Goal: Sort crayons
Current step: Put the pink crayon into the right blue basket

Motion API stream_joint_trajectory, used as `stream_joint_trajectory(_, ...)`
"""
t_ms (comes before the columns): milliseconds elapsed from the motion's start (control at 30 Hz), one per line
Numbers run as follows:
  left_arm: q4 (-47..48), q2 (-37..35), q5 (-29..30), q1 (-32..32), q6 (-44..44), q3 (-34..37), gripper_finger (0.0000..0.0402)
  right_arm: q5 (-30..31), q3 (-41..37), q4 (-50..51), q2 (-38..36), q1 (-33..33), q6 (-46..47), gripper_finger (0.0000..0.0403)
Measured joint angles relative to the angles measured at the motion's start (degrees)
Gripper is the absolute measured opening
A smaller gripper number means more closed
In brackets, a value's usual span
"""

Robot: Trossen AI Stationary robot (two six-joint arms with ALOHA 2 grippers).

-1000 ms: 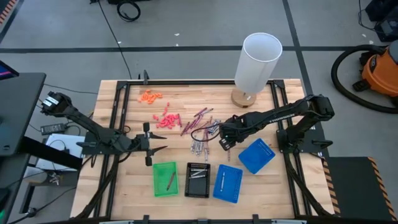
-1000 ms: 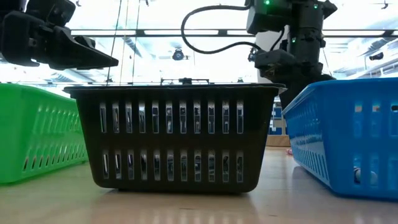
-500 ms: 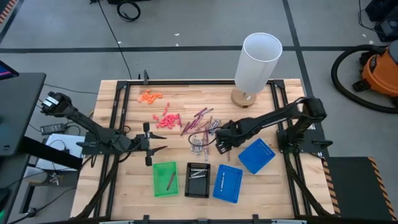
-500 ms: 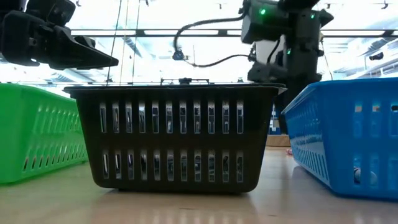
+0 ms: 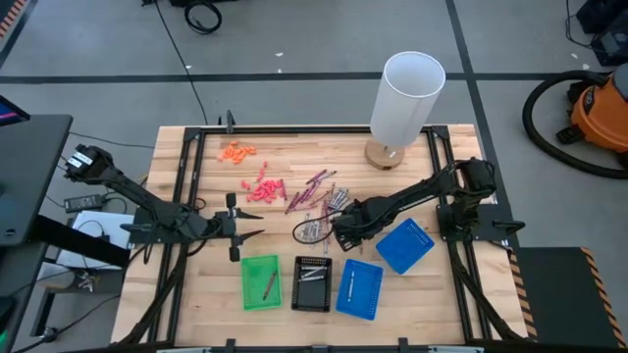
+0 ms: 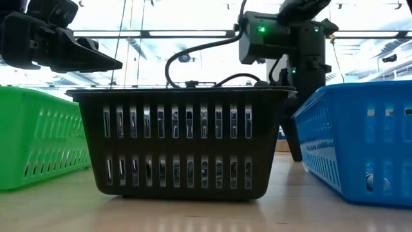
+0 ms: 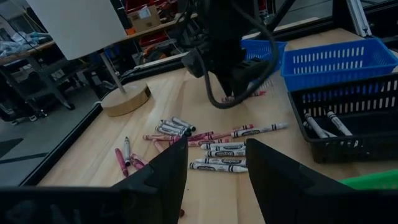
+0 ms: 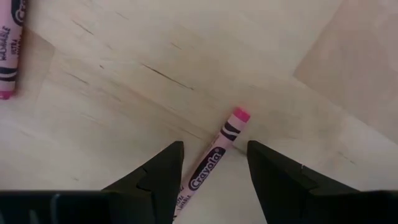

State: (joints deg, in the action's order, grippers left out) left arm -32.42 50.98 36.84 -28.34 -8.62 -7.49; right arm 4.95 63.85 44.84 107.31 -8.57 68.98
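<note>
Loose crayons (image 5: 316, 201), maroon and grey, lie flat on the wooden table at its middle; they also show in the left wrist view (image 7: 217, 149). My right gripper (image 5: 340, 238) is open, points down at the pile's near edge, and stands low over the table. Its fingers (image 8: 155, 180) stand on either side of a pink-purple crayon (image 8: 214, 163) that lies flat on the wood. My left gripper (image 5: 253, 234) waits open and empty above the table, left of the pile, and shows in the low view (image 6: 96, 61).
Green tray (image 5: 260, 282), black tray (image 5: 312, 284) and blue tray (image 5: 359, 290) stand in a row near the front edge, each with crayons inside. A second blue tray (image 5: 404, 245) sits right of my right gripper. Orange bits (image 5: 236, 151), coral bits (image 5: 263, 188) and a white cylinder (image 5: 404, 98) are farther back.
My right gripper has moved toward the table's left and near edges and gone down, from beside the pile's right end to its near side, close behind the front blue tray. The crayons and trays have stayed where they were.
</note>
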Motion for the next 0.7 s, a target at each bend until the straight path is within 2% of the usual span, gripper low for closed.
stream_joint_trajectory(200, 0.0, 0.0, 0.0, 0.0, 0.0, 0.0, 0.0173, 4.5, 0.7, 0.4, -0.1, -1.5, -0.2, 0.0156)
stream_joint_trajectory(700, 0.5, 0.0, 0.0, 0.0, -0.1, 0.0, 0.0173, 3.5, 0.6, -2.4, 0.2, -1.5, -4.6, 0.0036)
